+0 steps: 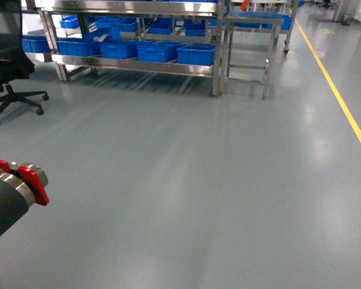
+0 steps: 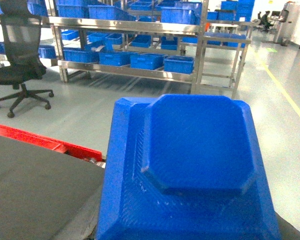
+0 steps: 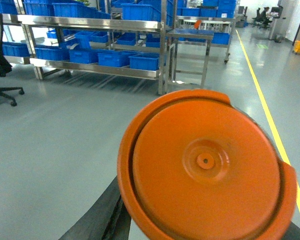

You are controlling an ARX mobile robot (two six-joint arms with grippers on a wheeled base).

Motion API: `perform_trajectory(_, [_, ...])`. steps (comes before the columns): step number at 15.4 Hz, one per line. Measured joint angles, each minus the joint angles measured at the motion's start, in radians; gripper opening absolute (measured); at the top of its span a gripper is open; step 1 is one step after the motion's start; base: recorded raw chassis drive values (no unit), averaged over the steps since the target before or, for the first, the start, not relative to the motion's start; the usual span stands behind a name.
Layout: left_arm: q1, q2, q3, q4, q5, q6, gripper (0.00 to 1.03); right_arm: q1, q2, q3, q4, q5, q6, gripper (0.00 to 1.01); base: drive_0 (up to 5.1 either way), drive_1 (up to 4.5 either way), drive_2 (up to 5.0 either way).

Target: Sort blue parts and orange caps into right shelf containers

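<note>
While the blue part (image 2: pixel 190 170) fills the left wrist view close before that camera, the fingers are hidden (grip cannot be told). Likewise the orange cap (image 3: pixel 205 167) sits right before the right wrist camera, jaws unseen. Far ahead of both, blue bins (image 1: pixel 196 54) line the steel shelf (image 1: pixel 138 66).

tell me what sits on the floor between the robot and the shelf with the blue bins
Nothing: in the head view only bare grey floor stretches up to the steel shelf holding the blue bins. The office chair stands off to the left.
</note>
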Motion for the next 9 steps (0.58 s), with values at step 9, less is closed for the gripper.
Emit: perform_trajectory(9, [-0.002,0.000,0.000,0.000,0.001,0.000,0.43,0.000,0.000,0.000,0.000,0.002,0.000,0.44,-0.8,1.08,-2.7])
